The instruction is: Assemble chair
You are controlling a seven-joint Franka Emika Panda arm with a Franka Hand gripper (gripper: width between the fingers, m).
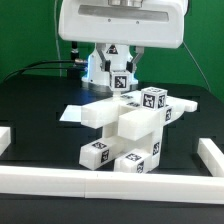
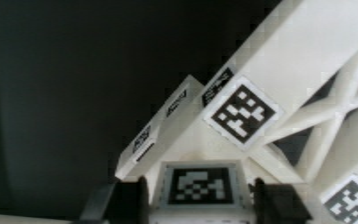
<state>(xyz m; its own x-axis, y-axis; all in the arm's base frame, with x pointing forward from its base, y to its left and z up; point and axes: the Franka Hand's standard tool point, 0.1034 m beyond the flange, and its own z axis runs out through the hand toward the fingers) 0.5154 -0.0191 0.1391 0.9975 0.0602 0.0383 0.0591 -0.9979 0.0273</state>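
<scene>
Partly built chair [image 1: 128, 130] on black tabletop [image 1: 40, 100], white blocks with marker tags, sitting just in front of and below end effector [image 1: 120, 88]. End effector low behind the assembly, fingers visible in exterior view. Wrist view: dark fingers [image 2: 108, 200] either side of a tagged white piece [image 2: 197, 186], so probably clamped on a chair part, but contact edges out of frame; can't tell for sure. Slanted chair frame [image 2: 282, 100] with big tag rising ahead of end effector, very near. White border rail [image 1: 100, 180] on far side of the chair from end effector, well apart.

Judged step: seating or screwing a part into chair body. To do well: keep held piece square to its socket, push straight along axis, no side load on stacked blocks, which look easy to tip. Watch finger clearance against slanted frame. Release only once part sits flush.
</scene>
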